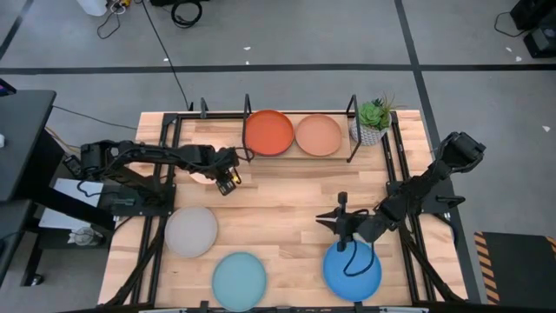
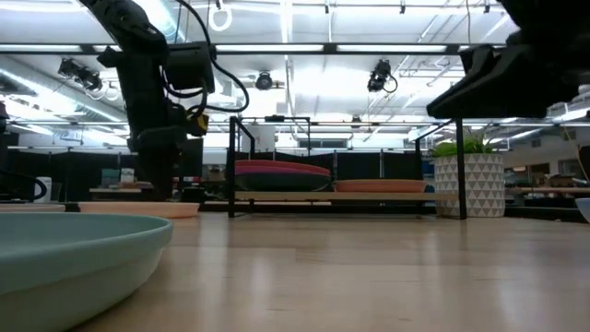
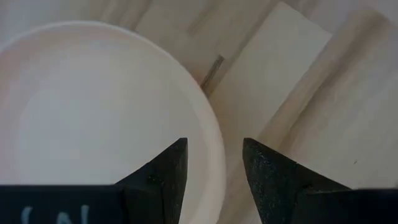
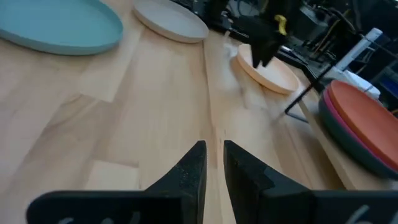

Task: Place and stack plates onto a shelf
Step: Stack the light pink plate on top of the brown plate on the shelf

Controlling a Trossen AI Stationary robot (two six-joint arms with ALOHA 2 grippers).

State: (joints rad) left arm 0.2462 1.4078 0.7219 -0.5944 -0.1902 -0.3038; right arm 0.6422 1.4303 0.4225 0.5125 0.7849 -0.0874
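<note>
Pale wooden boards make up the counter (image 1: 287, 200), with grey floor and cables beyond its far edge. Along that far edge stands the shelf (image 1: 352, 117) of thin black rods. On it sits a stack topped by the orange plate (image 1: 268, 132); the low view shows a magenta and a dark plate under it, but their full outlines are hidden. Right of the stack lies the peach-tan plate (image 1: 319, 135), and a small potted plant (image 1: 374, 120) stands at the shelf's right end.

The left gripper (image 1: 228, 180) hangs just left of the shelf over the cream plate (image 3: 93, 112), which the arm hides almost entirely from above. Its jaws stand apart, straddling the plate's rim, one finger above the dish and one outside it; whether they touch it cannot be told.

The right gripper (image 1: 334, 217) hovers over bare wood near the counter's middle, jaws nearly together and holding nothing.

Near the front lie the grey plate (image 1: 191, 231), the pale teal plate (image 1: 239, 280) and the bright blue plate (image 1: 352, 271), the last partly covered by the right arm.
</note>
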